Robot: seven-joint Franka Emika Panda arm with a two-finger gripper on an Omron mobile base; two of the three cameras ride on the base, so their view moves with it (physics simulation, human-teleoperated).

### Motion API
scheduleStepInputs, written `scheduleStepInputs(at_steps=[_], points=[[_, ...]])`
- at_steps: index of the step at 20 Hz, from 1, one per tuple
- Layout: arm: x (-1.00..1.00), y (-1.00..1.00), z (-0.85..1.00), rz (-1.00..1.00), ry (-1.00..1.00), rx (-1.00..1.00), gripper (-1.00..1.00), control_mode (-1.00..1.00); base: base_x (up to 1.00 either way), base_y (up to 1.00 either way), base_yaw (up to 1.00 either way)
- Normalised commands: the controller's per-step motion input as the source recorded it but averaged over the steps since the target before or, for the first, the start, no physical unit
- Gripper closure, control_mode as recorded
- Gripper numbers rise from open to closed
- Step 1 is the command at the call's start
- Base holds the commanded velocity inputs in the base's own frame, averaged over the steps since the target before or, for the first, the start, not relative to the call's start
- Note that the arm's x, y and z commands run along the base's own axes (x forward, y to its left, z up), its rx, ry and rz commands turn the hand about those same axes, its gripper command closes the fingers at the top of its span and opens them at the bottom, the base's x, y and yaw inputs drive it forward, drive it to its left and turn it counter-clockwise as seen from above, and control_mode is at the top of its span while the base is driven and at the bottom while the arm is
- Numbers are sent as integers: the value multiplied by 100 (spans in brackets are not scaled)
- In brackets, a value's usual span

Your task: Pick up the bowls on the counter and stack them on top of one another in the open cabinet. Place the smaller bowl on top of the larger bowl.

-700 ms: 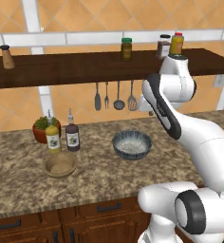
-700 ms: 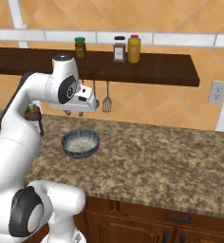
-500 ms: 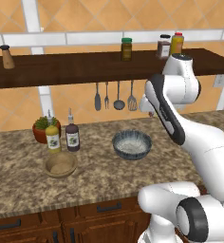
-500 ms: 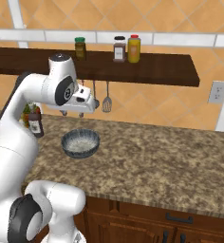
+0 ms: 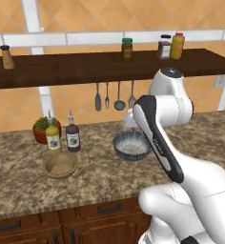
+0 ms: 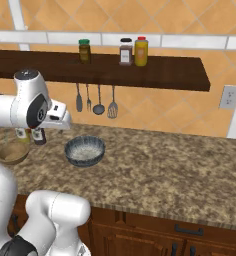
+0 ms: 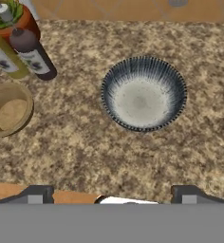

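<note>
The larger bowl (image 7: pixel 143 93), dark blue-grey and ribbed with a pale speckled inside, sits upright on the granite counter (image 7: pixel 85 147); it also shows as the larger bowl (image 5: pixel 132 145) (image 6: pixel 84 150). The smaller bowl (image 7: pixel 8 110) (image 5: pixel 61 164) (image 6: pixel 11 152), tan, rests to its left. My gripper (image 7: pixel 112 195) hovers above the counter on the near side of the larger bowl, open, fingertips (image 7: pixel 35 194) wide apart with nothing between them. The open cabinet (image 5: pixel 86 69) (image 6: pixel 155 70) runs along the tiled wall above.
A yellow bottle (image 5: pixel 52 138), a dark bottle (image 5: pixel 72 137) and a red-brown plant pot (image 5: pixel 39 132) stand behind the smaller bowl. Utensils (image 5: pixel 118 95) hang under the shelf. Jars (image 6: pixel 126 51) stand on the shelf above the bowl, shakers (image 5: pixel 7 56) at its left end.
My hand has swung left and come down a little towards the counter, ending above the near side of the larger bowl. Both bowls have stayed put.
</note>
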Motion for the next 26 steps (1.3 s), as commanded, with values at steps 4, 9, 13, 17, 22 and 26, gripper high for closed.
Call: scheduleStepInputs(at_steps=[4, 9, 13, 17, 22, 26], points=[[-1, 70, -35, 0, 0, 9, -100, -100, 0, 0, 0], [0, 62, -43, 0, 0, 8, -100, -100, 0, 0, 0], [0, 46, -30, 0, 0, 0, -100, -100, 0, 0, 0], [0, 21, -40, 0, 0, 2, -100, -100, 0, 0, 0], [2, 38, -30, 0, 0, 0, -100, -100, 0, 0, 0], [18, 50, -10, 0, 0, -1, -100, -100, 0, 0, 0]])
